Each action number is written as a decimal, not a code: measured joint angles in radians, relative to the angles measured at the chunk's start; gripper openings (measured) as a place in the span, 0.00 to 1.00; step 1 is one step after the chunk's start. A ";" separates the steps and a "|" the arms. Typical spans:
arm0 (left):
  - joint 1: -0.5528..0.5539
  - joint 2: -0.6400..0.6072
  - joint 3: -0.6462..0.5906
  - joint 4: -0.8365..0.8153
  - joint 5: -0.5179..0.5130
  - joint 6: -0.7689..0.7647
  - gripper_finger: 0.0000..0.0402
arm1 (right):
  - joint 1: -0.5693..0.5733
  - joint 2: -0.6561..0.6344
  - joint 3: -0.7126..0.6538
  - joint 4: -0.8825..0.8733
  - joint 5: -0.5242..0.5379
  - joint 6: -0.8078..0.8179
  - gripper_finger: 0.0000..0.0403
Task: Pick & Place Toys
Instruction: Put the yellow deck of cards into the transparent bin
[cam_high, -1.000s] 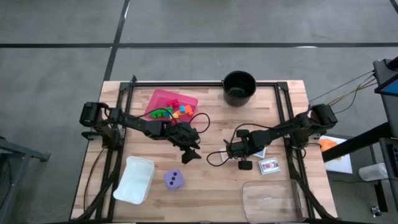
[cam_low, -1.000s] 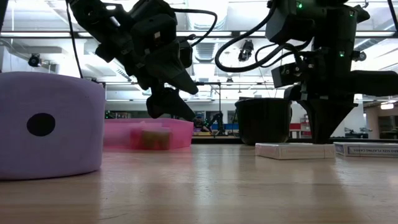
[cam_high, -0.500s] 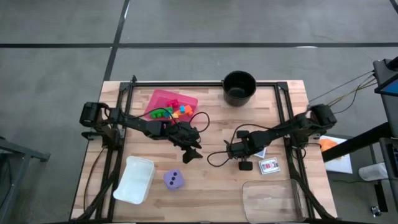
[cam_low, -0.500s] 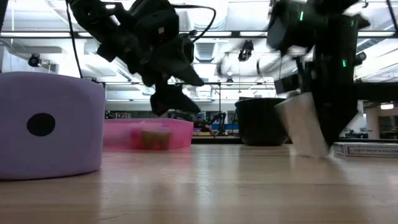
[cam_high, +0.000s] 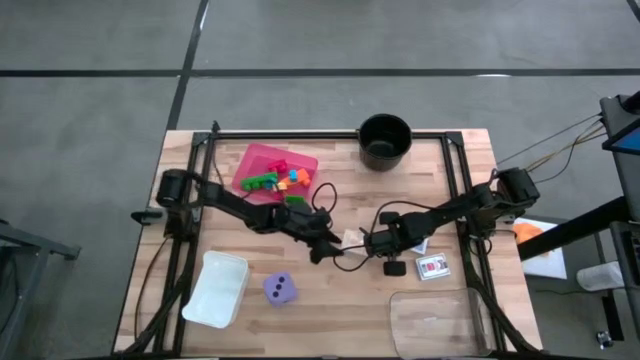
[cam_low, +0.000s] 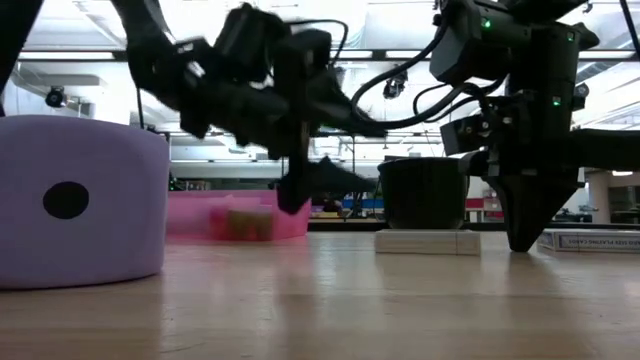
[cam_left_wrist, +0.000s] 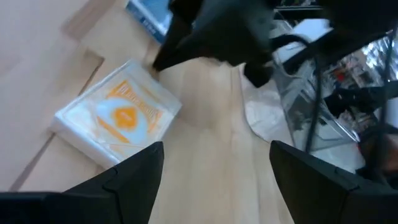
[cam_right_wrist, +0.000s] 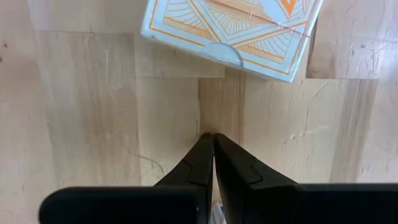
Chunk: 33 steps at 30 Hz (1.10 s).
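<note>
left gripper (cam_high: 330, 247) hangs low over the middle of the table, fingers (cam_left_wrist: 127, 175) spread wide with nothing between them. behind that arm, toward its shoulder side, sits the pink tray (cam_high: 258, 157) with the small bricks (cam_high: 283, 178) heaped inside it. nearer the table's front edge than this gripper rests the purple die (cam_high: 280, 289), one dark dot facing the low camera, and beside it a white tub (cam_high: 215, 288). just ahead of the open fingers lies the orange card (cam_left_wrist: 119, 114), flat on the wood, apart from both fingertips. on its far side comes the right gripper (cam_high: 366, 241), jaws pressed fully together and empty, tip down at the table (cam_right_wrist: 87, 106) just short of the card's edge. behind that gripper, along its arm, sit the blue card (cam_high: 419, 246) and the white-red card (cam_high: 433, 266), both flat on the boards. the black pot (cam_high: 385, 140) stands well back near the far edge.
</note>
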 joint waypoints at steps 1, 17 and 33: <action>0.001 0.019 0.000 0.016 0.000 -0.023 0.73 | 0.000 -0.002 -0.003 0.005 0.000 0.000 0.04; 0.043 0.064 0.002 -0.062 -0.040 -0.148 0.73 | 0.058 -0.100 -0.009 0.145 0.111 -0.033 0.04; 0.046 0.077 0.013 -0.081 -0.091 -0.172 0.73 | 0.060 -0.013 -0.005 0.202 0.098 -0.037 0.04</action>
